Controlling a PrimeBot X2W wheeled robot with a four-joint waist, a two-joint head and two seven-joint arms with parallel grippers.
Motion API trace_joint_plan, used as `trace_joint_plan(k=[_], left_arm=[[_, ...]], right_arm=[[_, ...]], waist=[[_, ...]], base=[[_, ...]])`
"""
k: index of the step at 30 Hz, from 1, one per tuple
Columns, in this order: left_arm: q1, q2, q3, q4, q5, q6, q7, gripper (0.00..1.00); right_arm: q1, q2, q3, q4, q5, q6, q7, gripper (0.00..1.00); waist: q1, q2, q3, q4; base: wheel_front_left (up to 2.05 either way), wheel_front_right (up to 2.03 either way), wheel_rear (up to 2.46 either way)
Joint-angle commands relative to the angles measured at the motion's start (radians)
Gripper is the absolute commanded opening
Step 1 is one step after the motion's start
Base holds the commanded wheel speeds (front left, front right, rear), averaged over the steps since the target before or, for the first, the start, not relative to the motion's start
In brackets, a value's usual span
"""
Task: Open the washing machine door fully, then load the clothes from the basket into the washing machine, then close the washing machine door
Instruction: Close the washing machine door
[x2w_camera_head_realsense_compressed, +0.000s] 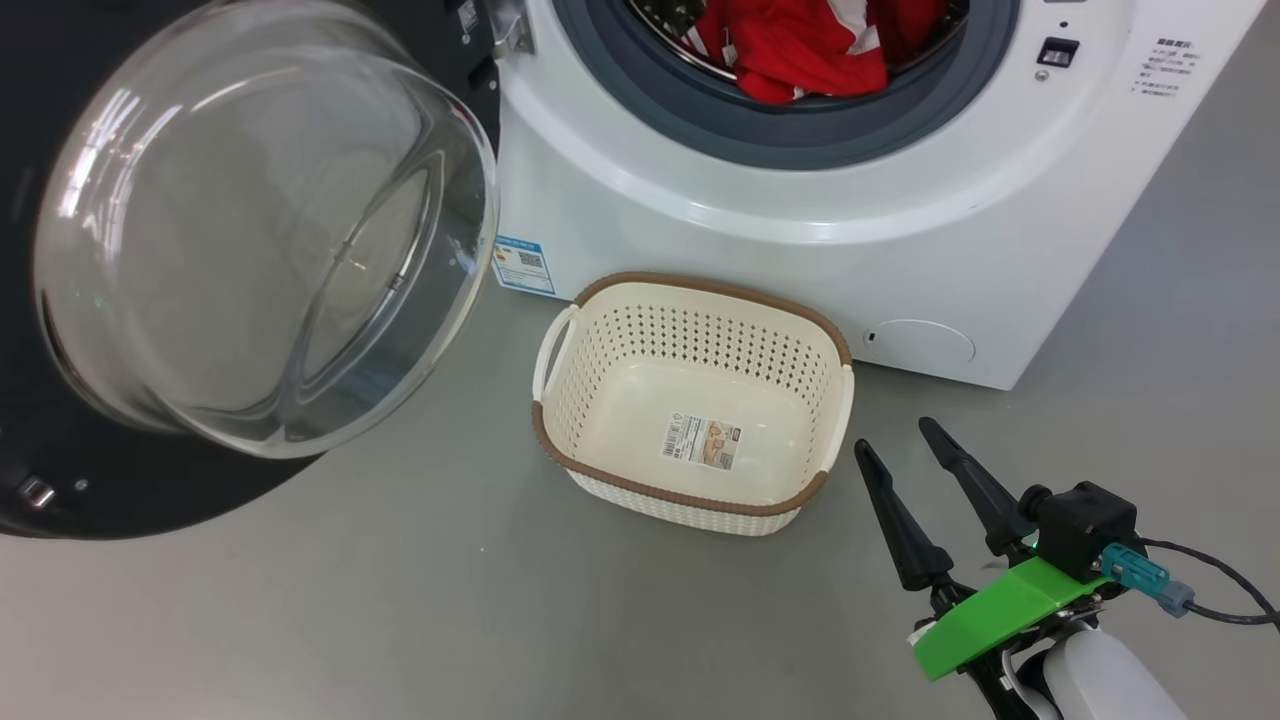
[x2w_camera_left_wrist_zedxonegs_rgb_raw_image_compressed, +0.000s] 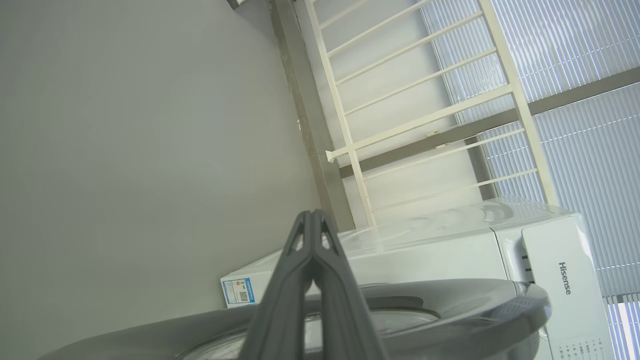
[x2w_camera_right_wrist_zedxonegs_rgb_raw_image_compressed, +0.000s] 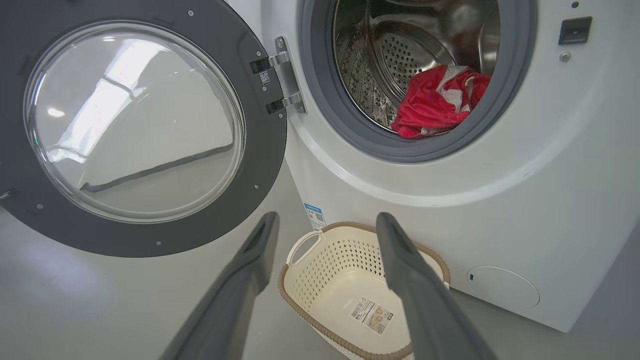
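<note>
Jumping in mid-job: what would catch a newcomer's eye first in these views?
The washing machine door, swung wide at the head view's left, glass bowl bulging toward the camera. Then the red clothes inside the washing machine, and the empty basket on the floor before it.

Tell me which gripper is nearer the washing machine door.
Left. The left gripper, shut, sits close by the rim of the washing machine door; the right gripper hangs open on the far side of the basket from it.

Right end effector (x2w_camera_head_realsense_compressed: 892, 434): dark tapered fingers (x2w_camera_head_realsense_compressed: 905, 530), green bracket (x2w_camera_head_realsense_compressed: 1000, 610), black cable (x2w_camera_head_realsense_compressed: 1205, 608)
</note>
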Motion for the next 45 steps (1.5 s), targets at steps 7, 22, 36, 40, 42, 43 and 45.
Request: trace_joint_plan(k=[7, 22, 36, 40, 42, 43, 45], left_arm=[[-0.037, 0.077, -0.016, 0.021, 0.009, -0.023, 0.035, 0.0], [-0.026, 0.06, -0.102, 0.033, 0.02, -0.063, 0.235, 0.0], [0.087, -0.023, -0.159, -0.144, -0.036, -0.071, 0.514, 0.0], [0.133, -0.066, -0.172, -0.247, -0.057, -0.04, 0.581, 0.0], [0.146, -0.077, -0.174, -0.276, -0.063, -0.03, 0.595, 0.0], [0.159, -0.087, -0.177, -0.306, -0.068, -0.018, 0.609, 0.0], [0.184, -0.108, -0.182, -0.368, -0.078, 0.006, 0.635, 0.0]], right_arm=[[-0.032, 0.006, 0.018, -0.024, -0.006, 0.002, -0.005, 1.0], [-0.013, 0.018, 0.007, -0.015, 0.0, 0.002, -0.005, 1.0], [0.032, 0.034, 0.006, -0.012, 0.015, 0.002, -0.005, 1.0], [0.042, 0.037, 0.009, -0.01, 0.019, 0.002, -0.005, 1.0], [0.045, 0.039, 0.011, -0.009, 0.02, 0.002, -0.005, 1.0], [0.048, 0.04, 0.012, -0.01, 0.021, 0.002, -0.005, 1.0], [0.051, 0.041, 0.012, -0.011, 0.023, 0.002, -0.005, 1.0]], waist=[[0.0, 0.0, 0.011, -0.016], [0.0, 0.0, -0.032, -0.002], [0.0, 0.0, -0.102, -0.004], [0.0, 0.0, -0.118, -0.008], [0.0, 0.0, -0.123, -0.01], [0.0, 0.0, -0.126, -0.011], [0.0, 0.0, -0.133, -0.016]], base=[[0.0, 0.0, 0.0], [0.0, 0.0, 0.0], [0.0, 0.0, 0.0], [0.0, 0.0, 0.0], [0.0, 0.0, 0.0], [0.0, 0.0, 0.0], [0.0, 0.0, 0.0]])
